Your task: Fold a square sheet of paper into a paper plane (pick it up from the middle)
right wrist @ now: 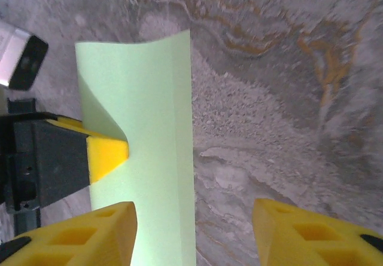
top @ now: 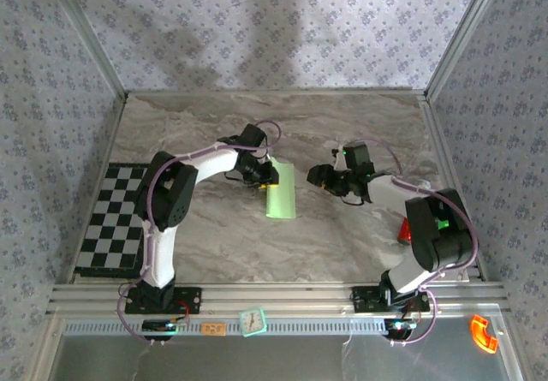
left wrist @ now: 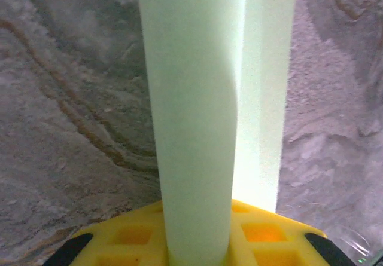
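The square sheet of paper (top: 281, 193) is near the middle of the marble surface (top: 342, 244), between the 2 arms; it is bent over on itself along its length, so from above it looks like a narrow strip. I cannot tell if its free end touches the surface.

The left pincer (top: 261, 174) is closed on the left long side of the sheet; in the right wrist view one yellow fingertip (right wrist: 108, 155) presses into the paper and makes a soft dent there. The right pincer (right wrist: 194, 227) has its jaws apart and holds nothing; the long edge of the sheet runs down between them.

The paper seems very light, thin and limp; it curls with only 1 hold. It should crease easily and could slip or tear if it is pulled hard. I think a good second hold is on the free long edge, well apart from the left pincer's hold.

A checkered mat (top: 111, 218) lies far to the left and a small red object (top: 404, 229) is beside the right arm; both are well apart from the sheet. Only the 2 pincers may hinder each other.
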Controlling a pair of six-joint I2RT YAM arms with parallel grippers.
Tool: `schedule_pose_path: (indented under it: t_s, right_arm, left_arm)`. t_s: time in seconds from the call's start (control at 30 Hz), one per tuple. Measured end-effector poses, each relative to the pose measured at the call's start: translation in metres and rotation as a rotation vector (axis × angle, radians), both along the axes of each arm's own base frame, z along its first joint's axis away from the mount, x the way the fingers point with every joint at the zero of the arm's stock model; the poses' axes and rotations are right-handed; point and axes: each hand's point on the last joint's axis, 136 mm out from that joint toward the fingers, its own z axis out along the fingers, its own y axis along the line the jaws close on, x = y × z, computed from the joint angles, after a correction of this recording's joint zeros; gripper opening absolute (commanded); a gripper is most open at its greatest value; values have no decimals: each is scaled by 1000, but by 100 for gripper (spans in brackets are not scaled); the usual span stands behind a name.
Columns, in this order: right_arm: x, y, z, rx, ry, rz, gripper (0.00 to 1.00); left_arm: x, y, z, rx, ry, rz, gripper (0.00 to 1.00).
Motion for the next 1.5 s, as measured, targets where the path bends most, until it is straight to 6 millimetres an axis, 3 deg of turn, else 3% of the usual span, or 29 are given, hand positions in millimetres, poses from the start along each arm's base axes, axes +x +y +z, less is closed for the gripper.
schedule_pose_path:
  t_s: [0.23, 0.4, 0.57, 0.73, 0.97, 1.1, 1.5]
  right_arm:
    - [4, 37, -9, 4, 29, 79, 18]
    - [6, 65, -17, 12, 46, 144, 9]
    - [5, 81, -32, 3, 81, 182, 8]
    - [-1, 80, -50, -20, 137, 186, 6]
    - [2, 79, -51, -33, 145, 169, 7]
    - [2, 78, -51, -30, 155, 155, 8]
    - [4, 78, -51, -2, 177, 124, 8]
  left_arm:
    - [2, 6, -8, 54, -8, -15, 26]
    - [2, 6, -9, 72, -9, -32, 28]
    - [3, 5, -8, 82, -8, -44, 30]
    - [3, 5, -8, 88, -10, -48, 32]
    - [1, 4, -5, 80, -21, -34, 44]
    - [-1, 16, 1, 110, -39, 2, 52]
    - [-9, 28, -4, 136, -26, 35, 51]
